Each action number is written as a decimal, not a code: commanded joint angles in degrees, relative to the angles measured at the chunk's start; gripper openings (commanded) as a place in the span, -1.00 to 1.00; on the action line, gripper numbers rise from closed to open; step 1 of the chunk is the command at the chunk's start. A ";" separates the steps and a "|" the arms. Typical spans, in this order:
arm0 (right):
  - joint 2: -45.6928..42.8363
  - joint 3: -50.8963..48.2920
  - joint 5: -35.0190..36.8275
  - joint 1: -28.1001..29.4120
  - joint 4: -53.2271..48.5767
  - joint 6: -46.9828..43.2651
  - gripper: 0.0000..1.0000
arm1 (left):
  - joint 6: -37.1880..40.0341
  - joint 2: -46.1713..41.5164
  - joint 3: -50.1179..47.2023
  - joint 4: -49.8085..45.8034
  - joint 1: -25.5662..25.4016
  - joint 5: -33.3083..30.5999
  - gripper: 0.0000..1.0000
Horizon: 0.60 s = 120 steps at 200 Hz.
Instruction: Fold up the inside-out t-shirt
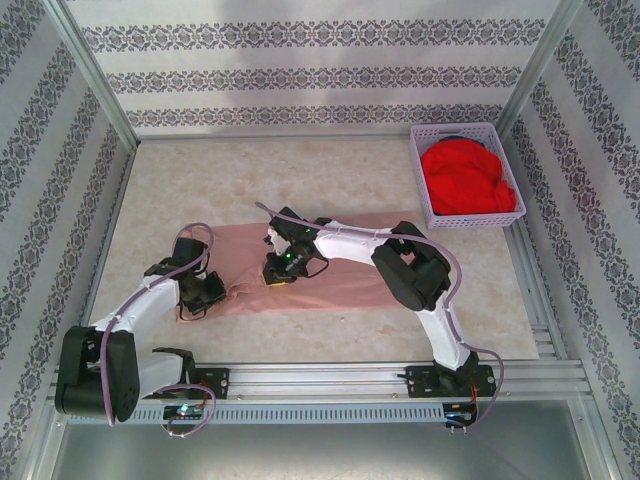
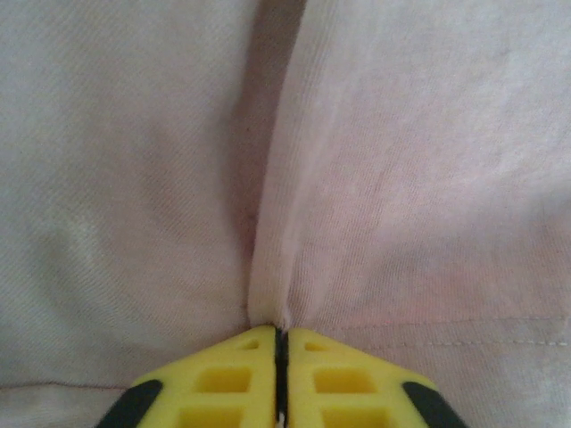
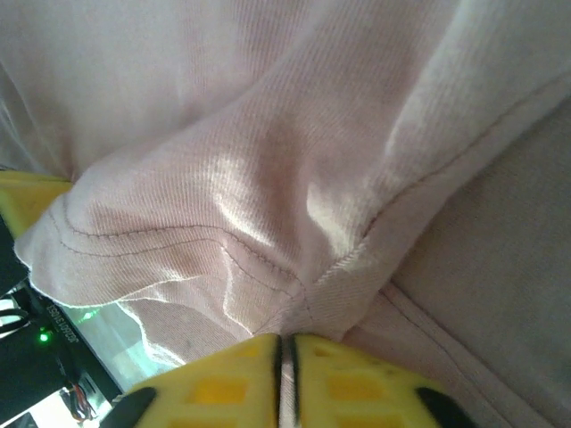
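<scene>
The inside-out t-shirt [image 1: 350, 285] is a dusty salmon-pink cloth lying as a flat band across the middle of the table. My left gripper [image 1: 205, 297] is down at its left end, and my right gripper [image 1: 281, 270] is on it left of the middle. In the left wrist view the yellow fingers [image 2: 227, 379] are shut on a pinched ridge of the t-shirt [image 2: 410, 178]. In the right wrist view the fingers [image 3: 357, 383] are shut on a stitched seam corner of the t-shirt [image 3: 268, 160], which bunches up above them.
A lavender basket [image 1: 420, 170] with a bright red garment [image 1: 465, 180] stands at the back right of the table. Patterned walls enclose the table on three sides. A metal rail [image 1: 340, 378] runs along the near edge.
</scene>
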 commanded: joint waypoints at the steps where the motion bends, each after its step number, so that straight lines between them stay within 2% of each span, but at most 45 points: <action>1: -0.17 1.24 -0.50 0.17 -1.34 -0.15 -0.82 | 0.63 -0.17 -0.22 0.46 0.20 -1.53 -0.92; 15: -0.97 0.78 -0.45 -0.08 -1.33 -0.04 -0.89 | 0.37 -1.52 -0.09 -0.35 0.19 -2.53 -1.00; 46: -3.33 -0.80 -0.44 -0.70 -1.15 -0.13 -0.96 | -0.68 -6.33 0.80 -3.11 0.19 -6.00 -1.00; 120: -6.18 -3.03 -1.93 -0.98 -1.29 0.09 -0.98 | -3.24 -12.47 1.40 -6.92 0.20 -8.03 -1.00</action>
